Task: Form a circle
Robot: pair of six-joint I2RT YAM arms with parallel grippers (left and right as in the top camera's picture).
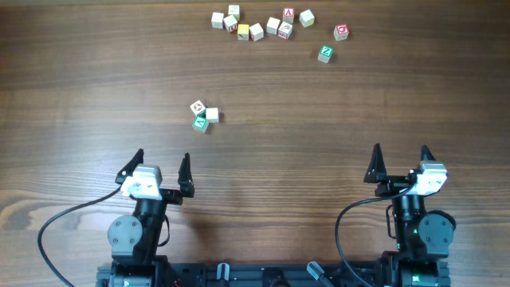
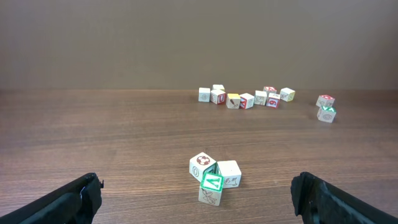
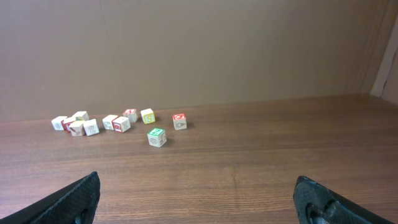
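Three small wooden letter cubes [image 1: 204, 115] touch one another in a tight cluster left of the table's middle: one with a red ring face, a plain pale one, and a green-faced one nearest me [image 2: 211, 182]. My left gripper [image 1: 162, 167] stands open near the front edge, below and left of the cluster, nothing between its fingers. In the left wrist view the cluster [image 2: 214, 177] lies just ahead of the open gripper [image 2: 198, 199]. My right gripper [image 1: 400, 161] is open at the front right, far from any cube; its wrist view shows bare wood between the fingers [image 3: 198, 196].
Several loose cubes [image 1: 259, 24] lie in a row along the far edge. A red-faced cube [image 1: 341, 32] and a green-faced cube [image 1: 325, 53] sit apart at the far right. A brown wall backs the table in both wrist views.
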